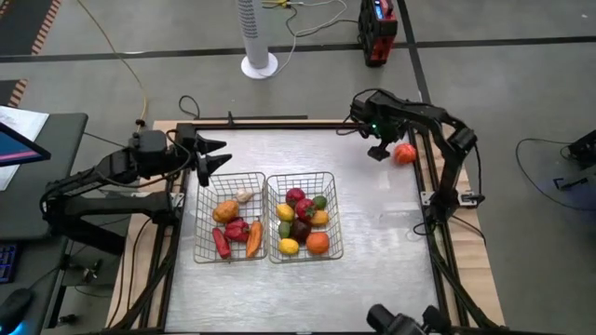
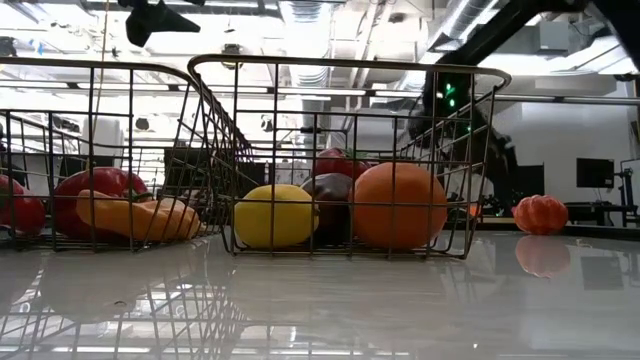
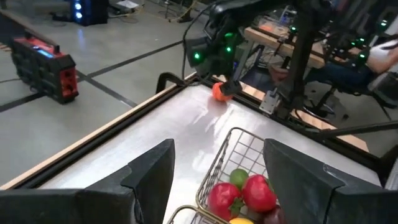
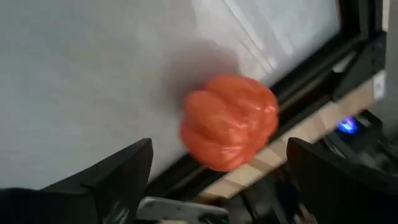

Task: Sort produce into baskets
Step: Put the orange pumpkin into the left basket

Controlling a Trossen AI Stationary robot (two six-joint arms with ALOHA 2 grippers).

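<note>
Jaws apart on both grippers; right gripper [image 1: 381, 152] beside ribbed, glossy orange pumpkin [image 1: 404, 154].

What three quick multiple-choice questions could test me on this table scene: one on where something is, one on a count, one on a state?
1. Where is the ribbed orange piece?
A. In the left basket
B. On the bare table by its right edge, outside both baskets
C. On the floor

2. How many wire baskets are on the table?
A. One
B. Two
C. Three

3. How are the right gripper fingers?
A. Shut on the orange piece
B. Shut on nothing
C. Open, with the orange piece ahead of them

Answers:
1 B, it sits alone near the table rail.
2 B, the left basket and right basket stand side by side.
3 C, the right wrist view shows both fingers spread apart, clear of it.
</note>
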